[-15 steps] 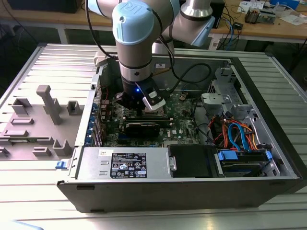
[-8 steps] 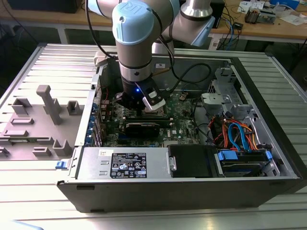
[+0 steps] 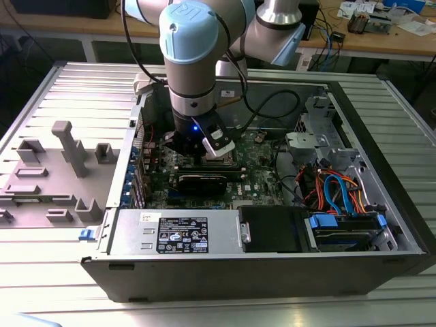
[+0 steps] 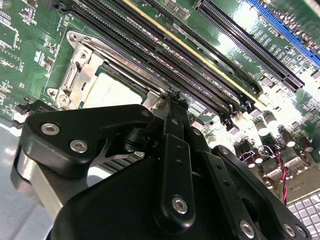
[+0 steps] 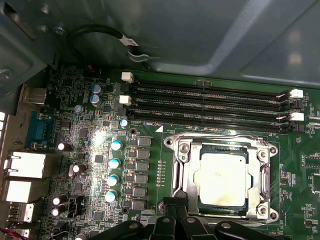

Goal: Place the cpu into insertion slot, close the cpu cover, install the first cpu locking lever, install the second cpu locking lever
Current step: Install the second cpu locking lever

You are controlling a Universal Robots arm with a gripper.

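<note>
The cpu (image 5: 222,175) (image 4: 112,92), a dull silver square, lies seated in the insertion slot (image 5: 272,215) on the green board. The cpu cover (image 5: 184,170) (image 4: 80,65), a thin silver frame, lies flat around it, its window showing the chip's top. My gripper (image 5: 175,204) (image 4: 172,97) is shut, its black fingertips together at one edge of the socket, right beside the cover's rim. I cannot tell whether they pinch anything. In the exterior view the gripper (image 3: 204,153) reaches down into the open computer case and hides the socket.
Long black memory slots (image 5: 210,107) (image 4: 200,55) run right beside the socket. Capacitors (image 5: 115,162) and rear ports (image 5: 25,165) stand nearby. The case wall (image 5: 200,35) rises close. A black card (image 3: 201,180), power supply (image 3: 180,231), blue cables (image 3: 340,194) and grey fixture tray (image 3: 61,163) surround the work.
</note>
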